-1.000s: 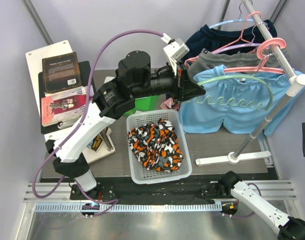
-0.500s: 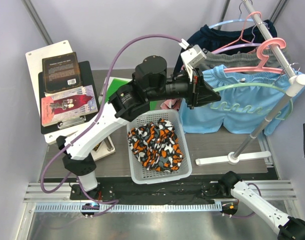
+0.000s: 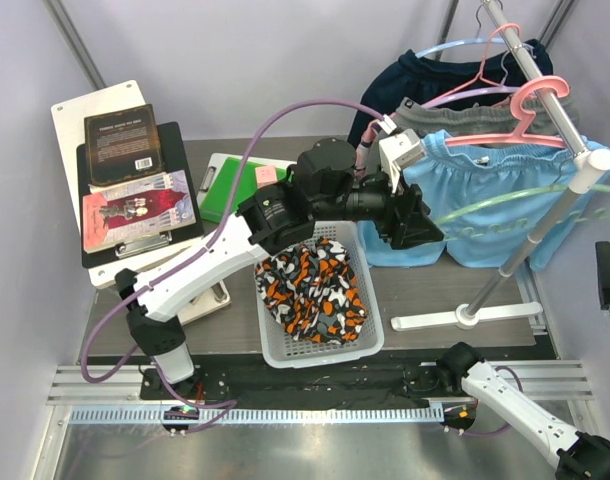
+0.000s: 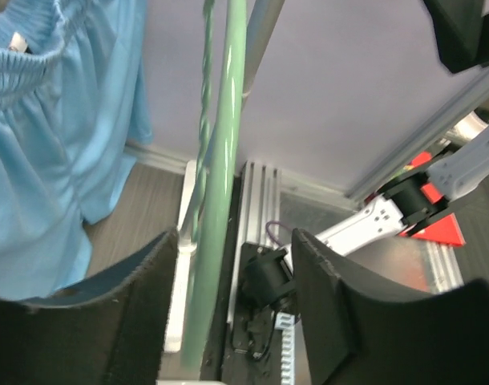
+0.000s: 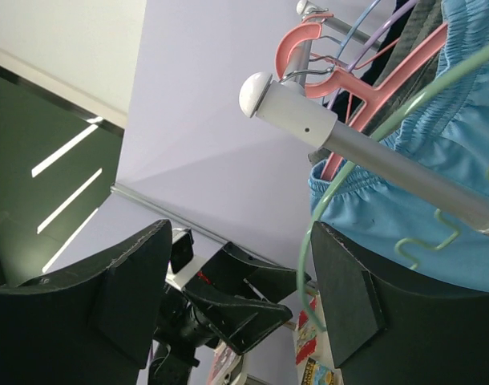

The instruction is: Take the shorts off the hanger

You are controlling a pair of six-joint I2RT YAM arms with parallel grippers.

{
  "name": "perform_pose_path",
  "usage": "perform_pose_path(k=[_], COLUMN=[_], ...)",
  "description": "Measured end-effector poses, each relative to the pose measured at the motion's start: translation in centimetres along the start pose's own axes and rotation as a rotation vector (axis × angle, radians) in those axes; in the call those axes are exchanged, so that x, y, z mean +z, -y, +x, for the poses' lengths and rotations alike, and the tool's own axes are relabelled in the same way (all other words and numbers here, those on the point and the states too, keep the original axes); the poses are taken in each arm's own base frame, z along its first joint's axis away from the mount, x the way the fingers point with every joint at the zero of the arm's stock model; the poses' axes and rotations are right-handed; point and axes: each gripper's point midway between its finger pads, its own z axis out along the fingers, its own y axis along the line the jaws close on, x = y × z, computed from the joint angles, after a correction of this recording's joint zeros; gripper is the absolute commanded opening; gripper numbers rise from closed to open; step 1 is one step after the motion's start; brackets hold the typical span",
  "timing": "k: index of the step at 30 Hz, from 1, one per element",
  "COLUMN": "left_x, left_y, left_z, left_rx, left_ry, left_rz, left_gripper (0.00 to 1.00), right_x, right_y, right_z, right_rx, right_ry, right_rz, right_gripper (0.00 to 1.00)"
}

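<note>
The camouflage shorts [image 3: 313,290] lie bunched in the white basket [image 3: 370,340]. At the rail [image 3: 545,85] the light blue shorts [image 3: 505,200] hang, also seen at the left of the left wrist view [image 4: 44,144]. A green hanger [image 3: 545,195] shows blurred in front of them, reaching to the right edge. My left gripper [image 3: 417,228] is open beside the shorts' left edge. The hanger's bar [image 4: 222,200] runs loose between its fingers [image 4: 140,321]. My right gripper [image 5: 240,265] is open and holds nothing, looking up at the rail's end [image 5: 256,92].
Grey shorts [image 3: 455,118] and a dark navy garment [image 3: 415,75] hang behind on pink [image 3: 530,100] and other hangers. The rack's post and white foot [image 3: 465,318] stand right of the basket. Books [image 3: 125,150] and a green board [image 3: 235,185] lie at the left.
My left gripper, shut on the green hanger's left end a second ago, moved right and down and has opened. The hanger has swung off to the right.
</note>
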Motion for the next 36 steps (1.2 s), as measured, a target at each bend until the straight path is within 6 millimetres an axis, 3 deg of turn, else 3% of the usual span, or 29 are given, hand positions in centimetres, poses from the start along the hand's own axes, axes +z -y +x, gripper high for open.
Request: perform_pose_path(k=[3, 5, 9, 16, 20, 27, 32, 36], left_x=[-0.5, -1.0, -2.5, -4.9, -4.7, -0.9, 1.8, 2.8], left_y=[-0.5, -0.6, -1.0, -3.8, -5.5, -11.2, -15.4, -17.0], left_z=[1.1, 0.7, -1.4, -7.3, -8.4, -6.2, -3.3, -2.0], left_rx=[-0.005, 0.006, 0.014, 0.002, 0.029, 0.193, 0.263, 0.303], left_ry=[-0.026, -0.018, 0.032, 0.183, 0.217, 0.148, 0.074, 0.045], left_rz=[-0.028, -0.045, -0.077, -0.183, -0.224, -0.318, -0.357, -0.367], left_gripper=[0.67, 0.68, 0.68, 0.70, 0.73, 0.74, 0.73, 0.70], right_x=[0.4, 0.6, 0.6, 0.5, 0.6, 1.4, 0.3, -0.4], right_y=[0.1, 0.1, 0.1, -1.5, -2.4, -1.1, -1.8, -2.1], right_z=[0.5, 0.7, 0.8, 0.3, 0.8, 3.6, 2.7, 1.8], right_rx=[-0.017, -0.027, -0.045, -0.108, -0.166, -0.262, -0.264, -0.251], right_ry=[-0.009, -0.014, -0.019, -0.032, -0.064, -0.148, -0.155, -0.143], right_rz=[0.009, 0.011, 0.008, -0.040, -0.082, -0.075, -0.101, -0.119], right_gripper=[0.76, 0.76, 0.76, 0.77, 0.77, 0.78, 0.78, 0.78])
